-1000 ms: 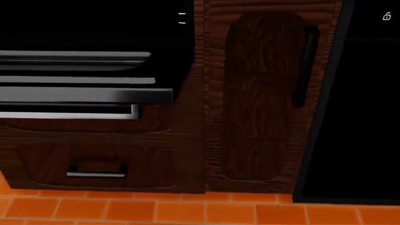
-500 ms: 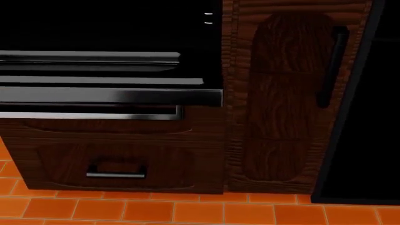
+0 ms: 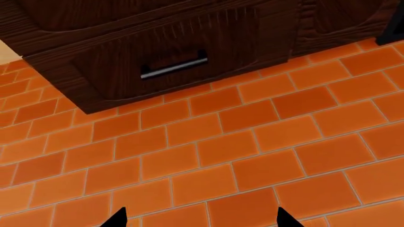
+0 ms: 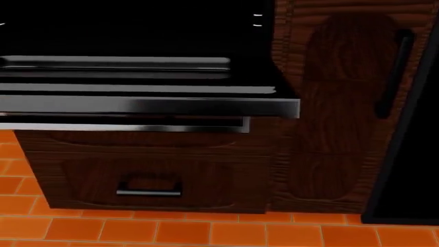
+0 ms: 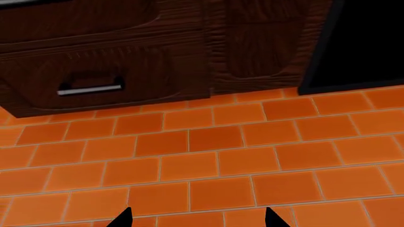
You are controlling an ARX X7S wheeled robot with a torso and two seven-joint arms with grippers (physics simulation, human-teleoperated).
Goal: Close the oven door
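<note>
Black oven door (image 4: pixel 147 105) hung open above the wooden drawer (image 4: pixel 147 177), jutting out level with its steel edge strip toward the camera.

Left of the tall cabinet door (image 4: pixel 343 108), the drawer sat directly under the oven door's silver bar handle (image 4: pixel 123 126), its own short handle (image 4: pixel 149 193) lower still. Both grippers hovered over the orange tile floor (image 3: pixel 252 142) in front of the drawer: the left gripper (image 3: pixel 198 218) and the right gripper (image 5: pixel 198 218) each showed two dark fingertips spread wide apart, gripping nothing.
</note>
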